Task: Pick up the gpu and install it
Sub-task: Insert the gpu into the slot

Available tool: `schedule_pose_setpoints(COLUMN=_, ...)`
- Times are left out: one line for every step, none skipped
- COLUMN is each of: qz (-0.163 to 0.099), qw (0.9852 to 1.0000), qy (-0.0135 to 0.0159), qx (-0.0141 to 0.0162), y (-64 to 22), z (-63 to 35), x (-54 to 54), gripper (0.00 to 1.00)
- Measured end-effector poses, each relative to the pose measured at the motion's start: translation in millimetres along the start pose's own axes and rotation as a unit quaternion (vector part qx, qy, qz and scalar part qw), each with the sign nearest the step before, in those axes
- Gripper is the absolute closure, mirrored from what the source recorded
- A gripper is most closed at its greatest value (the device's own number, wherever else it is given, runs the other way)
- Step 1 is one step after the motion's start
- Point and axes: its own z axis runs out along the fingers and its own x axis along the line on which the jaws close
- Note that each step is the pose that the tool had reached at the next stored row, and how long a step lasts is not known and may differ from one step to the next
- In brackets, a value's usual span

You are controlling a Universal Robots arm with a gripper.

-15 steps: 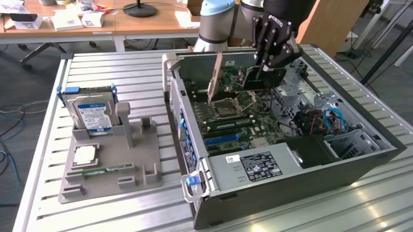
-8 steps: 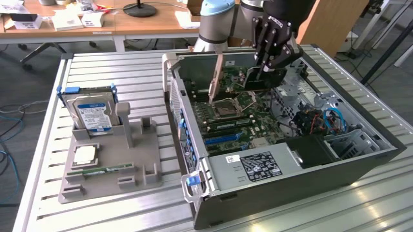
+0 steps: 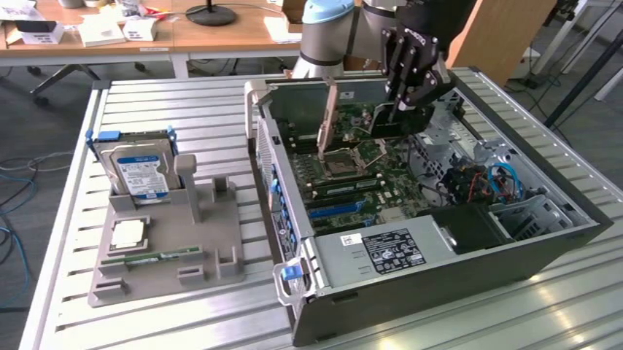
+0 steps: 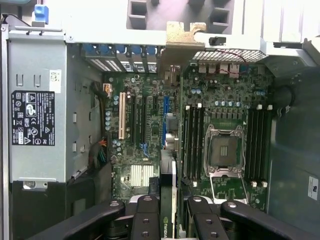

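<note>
The gpu [image 3: 392, 125] is a thin dark card hanging on edge over the motherboard [image 3: 365, 182] inside the open computer case [image 3: 545, 248]. Its metal bracket [image 3: 329, 109] points toward the case's rear wall. My gripper [image 3: 407, 102] comes down from above and is shut on the card's upper edge. In the wrist view the gpu [image 4: 168, 190] runs edge-on between my black fingers [image 4: 145, 220], with its gold-toned bracket [image 4: 179, 35] at the far end by the rear slot openings. The card sits above the expansion slots [image 4: 121, 115]; whether it touches one I cannot tell.
A grey parts holder [image 3: 209, 240] stands at the exterior view's left, carrying a hard drive [image 3: 139, 171], a CPU [image 3: 128, 233] and a RAM stick [image 3: 151, 257]. Inside the case are the power supply [image 3: 384, 248], the CPU socket [image 3: 343, 164] and cables [image 3: 497, 179].
</note>
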Motion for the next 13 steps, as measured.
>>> schedule_pose_setpoints(qz=0.004, qw=1.0, qy=0.0, qx=0.0001, y=0.0, z=0.3, x=0.0, gripper=0.74)
schedule_pose_setpoints(qz=0.008, qw=1.0, qy=0.0, qx=0.0001, y=0.0, z=0.5, x=0.0, gripper=0.74)
schedule_pose_setpoints(qz=0.009, qw=1.0, qy=0.0, qx=0.0001, y=0.0, z=0.6, x=0.0, gripper=0.74)
schedule_pose_setpoints(qz=0.009, qw=1.0, qy=0.0, qx=0.0001, y=0.0, z=0.7, x=0.0, gripper=0.74)
schedule_pose_setpoints(qz=0.009, qw=1.0, qy=-0.0002, qx=0.0001, y=0.0, z=1.2, x=0.0, gripper=0.74)
schedule_pose_setpoints(qz=0.009, qw=1.0, qy=-0.0002, qx=0.0002, y=0.0, z=1.9, x=0.0, gripper=0.74)
schedule_pose_setpoints(qz=0.009, qw=1.0, qy=-0.0002, qx=0.0001, y=0.0, z=2.8, x=0.0, gripper=0.74)
schedule_pose_setpoints(qz=0.009, qw=1.0, qy=-0.0002, qx=0.0001, y=0.0, z=4.0, x=0.0, gripper=0.74)
schedule_pose_setpoints(qz=0.009, qw=1.0, qy=-0.0001, qx=0.0001, y=0.0, z=5.4, x=0.0, gripper=0.74)
schedule_pose_setpoints(qz=0.009, qw=1.0, qy=-0.0001, qx=0.0001, y=0.0, z=7.3, x=0.0, gripper=0.74)
schedule_pose_setpoints(qz=0.009, qw=1.0, qy=-0.0002, qx=0.0001, y=-0.1, z=9.2, x=0.1, gripper=0.74)
schedule_pose_setpoints(qz=0.009, qw=1.0, qy=-0.0001, qx=0.0002, y=-0.1, z=11.0, x=0.1, gripper=0.74)
schedule_pose_setpoints(qz=0.009, qw=1.0, qy=-0.0001, qx=0.0001, y=-0.1, z=12.7, x=0.1, gripper=0.74)
